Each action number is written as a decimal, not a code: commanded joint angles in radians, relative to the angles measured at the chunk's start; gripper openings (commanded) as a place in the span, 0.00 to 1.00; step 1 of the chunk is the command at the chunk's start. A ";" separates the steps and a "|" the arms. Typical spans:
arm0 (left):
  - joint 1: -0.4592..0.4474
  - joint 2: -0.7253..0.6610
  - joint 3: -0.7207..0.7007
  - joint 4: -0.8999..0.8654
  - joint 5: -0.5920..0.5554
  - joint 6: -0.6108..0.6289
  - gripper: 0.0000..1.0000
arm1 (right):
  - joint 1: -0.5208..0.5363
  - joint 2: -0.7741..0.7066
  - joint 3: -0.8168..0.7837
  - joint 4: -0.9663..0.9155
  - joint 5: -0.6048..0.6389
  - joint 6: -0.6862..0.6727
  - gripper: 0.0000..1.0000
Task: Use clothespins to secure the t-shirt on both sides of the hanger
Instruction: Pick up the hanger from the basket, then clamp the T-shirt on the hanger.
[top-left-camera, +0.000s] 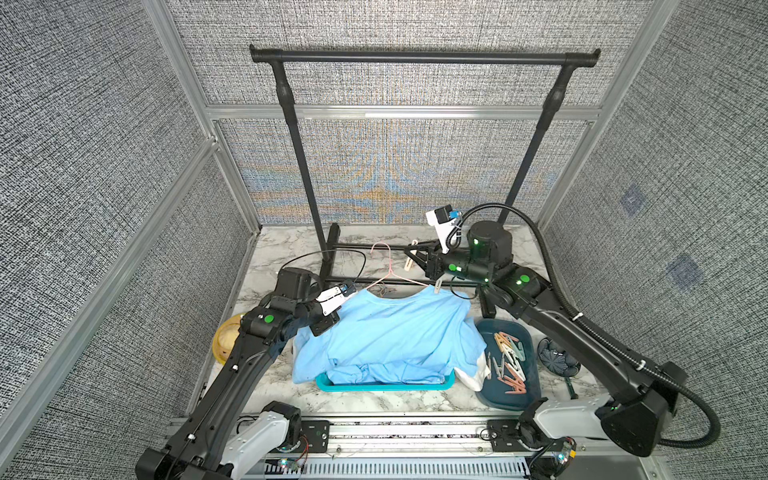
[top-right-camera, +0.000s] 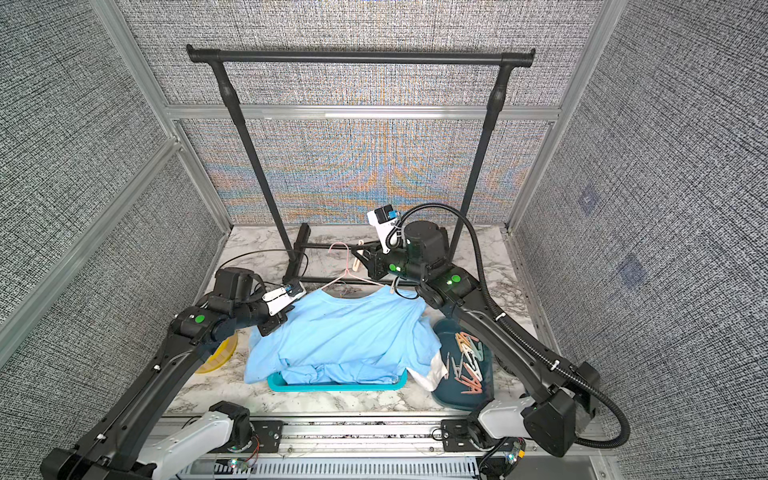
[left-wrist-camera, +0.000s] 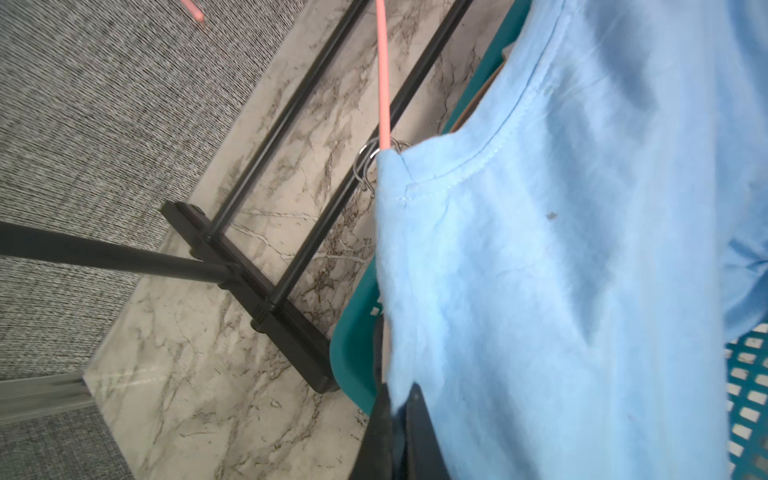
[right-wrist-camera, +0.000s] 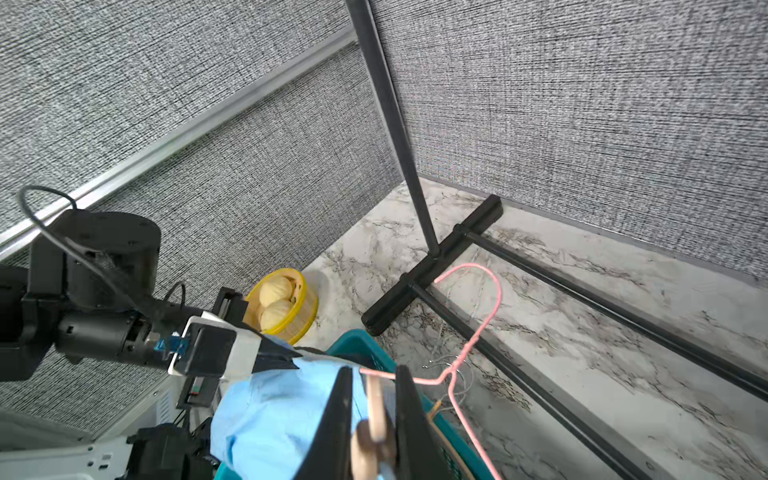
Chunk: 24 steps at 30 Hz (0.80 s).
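Left gripper (left-wrist-camera: 397, 407): closed tight on blue t-shirt (left-wrist-camera: 561, 270); grip shown by wrist view alone.
Right gripper (right-wrist-camera: 372, 374): narrowly parted, pinching beige clothespin (right-wrist-camera: 375, 409).

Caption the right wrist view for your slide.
Right end effector grips beige plastic clothespin by pink wire hanger and blue t-shirt.

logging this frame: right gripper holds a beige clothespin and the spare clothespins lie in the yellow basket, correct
Not quite. The spare clothespins lie in the dark blue tray, not in the yellow basket; both top views show this. The rest stands: the right gripper does hold a beige clothespin, as the right wrist view shows.
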 joint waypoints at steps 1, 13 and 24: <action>-0.001 -0.022 -0.003 0.091 0.056 0.029 0.00 | 0.026 0.026 0.040 0.008 -0.119 -0.040 0.00; -0.001 -0.122 -0.019 0.070 0.135 0.189 0.00 | 0.157 0.222 0.280 -0.206 -0.183 -0.204 0.00; -0.001 -0.161 -0.028 0.068 0.129 0.236 0.00 | 0.187 0.333 0.380 -0.287 -0.222 -0.272 0.00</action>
